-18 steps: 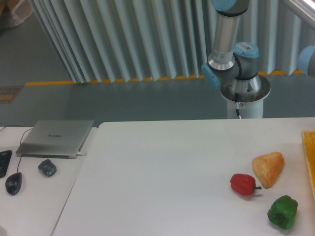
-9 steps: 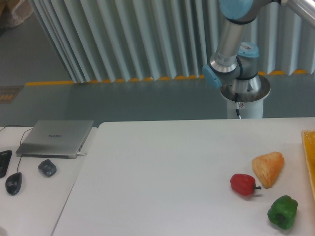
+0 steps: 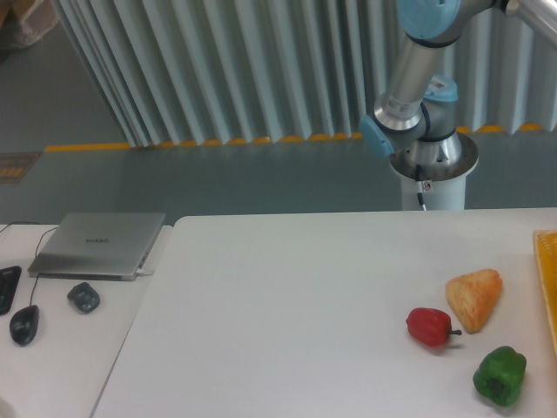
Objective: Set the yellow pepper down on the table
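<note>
In reach of the arm, nearest on the table (image 3: 287, 313): a green pepper (image 3: 499, 375), then a red pepper (image 3: 429, 326) just beside an orange-tan wedge (image 3: 475, 298), loosely grouped at the right; no yellow pepper anywhere in view, perhaps beyond the yellow edge (image 3: 547, 279) at the right border; farther back, only the arm's base and lower links (image 3: 418, 104); gripper out of frame, so no telling whether spread or clamped.
</note>
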Motion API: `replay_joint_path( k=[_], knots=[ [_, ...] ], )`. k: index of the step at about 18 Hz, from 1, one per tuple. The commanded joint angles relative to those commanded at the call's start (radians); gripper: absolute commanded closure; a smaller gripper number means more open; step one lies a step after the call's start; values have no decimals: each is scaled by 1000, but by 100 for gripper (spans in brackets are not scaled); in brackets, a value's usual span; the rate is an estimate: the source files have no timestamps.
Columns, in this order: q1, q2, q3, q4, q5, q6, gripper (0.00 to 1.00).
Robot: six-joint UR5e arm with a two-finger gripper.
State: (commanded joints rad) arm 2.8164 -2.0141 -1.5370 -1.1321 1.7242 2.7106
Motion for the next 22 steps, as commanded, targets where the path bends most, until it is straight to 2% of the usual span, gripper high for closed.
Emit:
replay_joint_path(
  k=[1,2,4,5,8,15,19,22],
  knots=[
    [-2,0,-3,2,0,-8,0],
    [-2,0,-5,0,0,-21,5],
    [-5,2,-5,0,2,-70,37],
    [-5,2,-5,-2,2,-84,47],
    [-5,3,-2,-3,6,-86,56],
    [-5,9,17,-37,0,-94,56],
    [-9,12,90,-179,-32,-153,57],
    [-11,26,104,-213,-66,-187,58]
  ],
)
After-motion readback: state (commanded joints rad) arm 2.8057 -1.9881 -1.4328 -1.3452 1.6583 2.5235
